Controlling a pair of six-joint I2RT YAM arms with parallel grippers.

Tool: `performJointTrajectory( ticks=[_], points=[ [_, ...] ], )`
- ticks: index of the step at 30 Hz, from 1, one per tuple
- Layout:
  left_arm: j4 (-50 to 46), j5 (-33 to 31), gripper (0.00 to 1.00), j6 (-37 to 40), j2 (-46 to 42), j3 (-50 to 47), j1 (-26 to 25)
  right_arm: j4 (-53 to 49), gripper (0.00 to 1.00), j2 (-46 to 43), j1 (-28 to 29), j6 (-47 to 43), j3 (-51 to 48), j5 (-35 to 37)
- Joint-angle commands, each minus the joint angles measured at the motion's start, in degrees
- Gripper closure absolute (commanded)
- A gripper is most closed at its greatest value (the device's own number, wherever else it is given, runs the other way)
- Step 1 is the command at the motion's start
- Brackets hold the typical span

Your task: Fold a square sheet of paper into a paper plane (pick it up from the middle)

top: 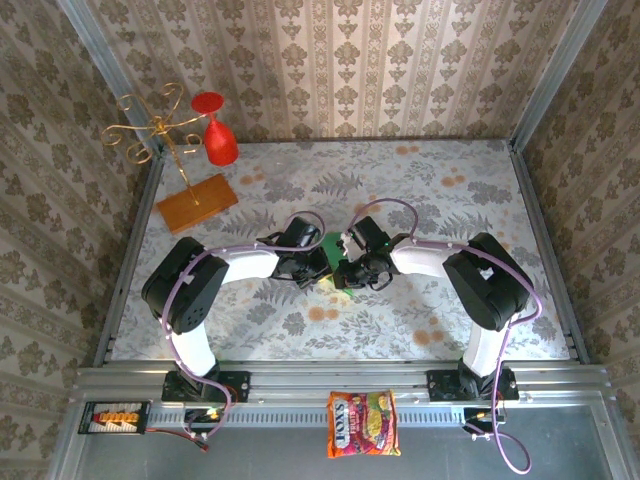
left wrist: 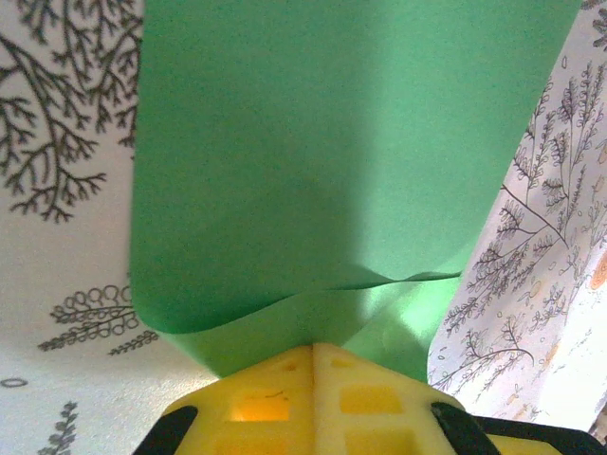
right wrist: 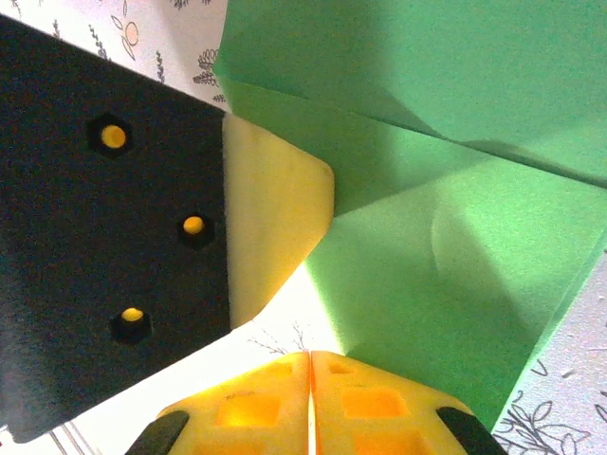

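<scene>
1. From above, both arms are seen bent inward, and their heads meet over the middle of the flower-patterned table (top: 450, 200).
2. The green sheet of paper (top: 331, 250) is found there, between the two heads. Most of it is hidden by them, and only small green patches can be seen.
3. In the left wrist view, the left gripper (left wrist: 313, 379) is shown with its yellow fingers pressed together, clamped on the near edge of the sheet. The paper spreads away from the fingertips and is cut off at the top of the view.
4. Two overlapping layers are seen there, with a wavy edge running across. The exact fold cannot be made out.
5. In the right wrist view, the right gripper (right wrist: 310, 389) is shown closed, finger against finger. The sheet lies just past one fingertip, and it cannot be told whether an edge is caught.
6. In the same view, the black body and one yellow finger (right wrist: 275, 223) of the left gripper are seen against the sheet's edge.
7. At the far left of the table, an orange-brown board (top: 197, 203) is seen, with a gold wire rack (top: 150, 125) and a red glass (top: 217, 138), foot uppermost.
8. A snack packet (top: 362, 423) is seen on the near rail between the arm bases.
</scene>
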Motion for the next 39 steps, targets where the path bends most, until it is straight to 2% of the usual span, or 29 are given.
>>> performJointTrajectory(
  ticks=[1, 19, 29, 39],
  points=[
    [-1.23, 0.65, 0.94, 1.05, 1.70, -1.30, 0.20, -1.41, 0.91, 1.59, 0.18, -0.83, -0.16, -0.66],
    [-4.52, -0.74, 0.94, 1.49, 1.90, -1.17, 0.54, -1.69, 0.91, 2.54, -0.47, -1.27, -1.85, -0.44],
    [-9.88, -2.32, 0.94, 2.78, 3.43, 0.64, 0.64, -2.87, 0.89, -4.64, -2.55, -1.85, -4.91, -1.81],
    [-10.88, -2.32, 0.94, 3.46, 4.13, 1.37, 0.58, -3.29, 0.90, -3.46, -2.68, -2.16, -6.87, -0.84]
  ],
)
